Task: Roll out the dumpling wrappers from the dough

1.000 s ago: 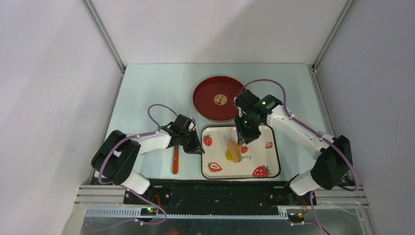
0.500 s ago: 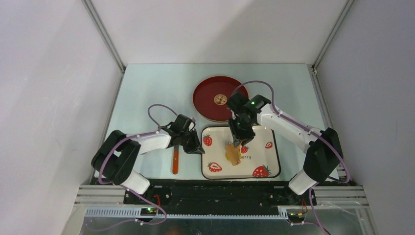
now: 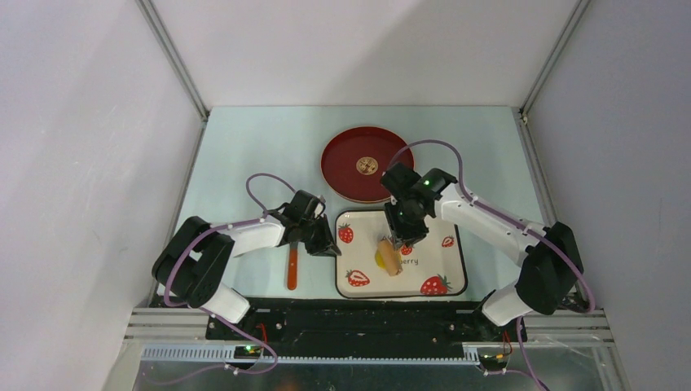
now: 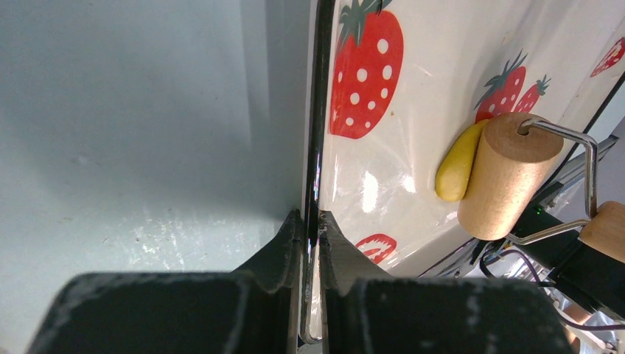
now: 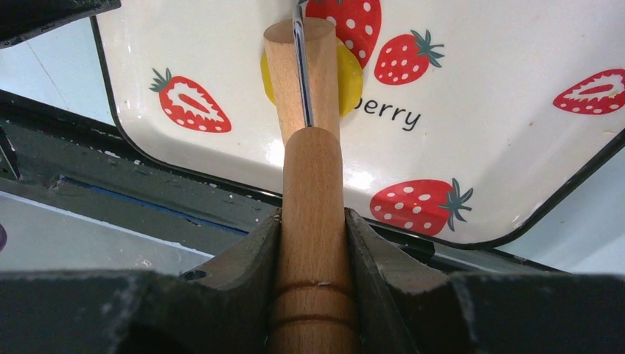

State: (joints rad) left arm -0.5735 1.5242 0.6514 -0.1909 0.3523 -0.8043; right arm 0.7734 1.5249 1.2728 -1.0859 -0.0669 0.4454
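Looking down, top view, tray: white strawberry-print tray sits on the pale table, close to the arm bases.
red plate: red plate with a gold emblem, just beyond the tray's far edge.
dough: yellow dough on the tray, left of centre, touching the roller.
rolling pin: small wooden rolling pin held by the right gripper, its roller on the dough.
left gripper: left gripper at the tray's left rim.
right gripper: right gripper over the tray's far half, above the pin.
orange-handled tool: orange-handled tool lies on the table left of the tray, beside the left arm.
left wrist view, jaws: left gripper pressed nearly together, pinching the tray's thin dark rim.
dough, left wrist: elongated lump flat on the tray floor, touching the roller; a wire frame joins roller to handle.
right wrist view, jaws: right gripper clamped on the wooden handle from both sides.
dough, right wrist: yellow shows on either side of the roller, partly under it, beside the print "berry".
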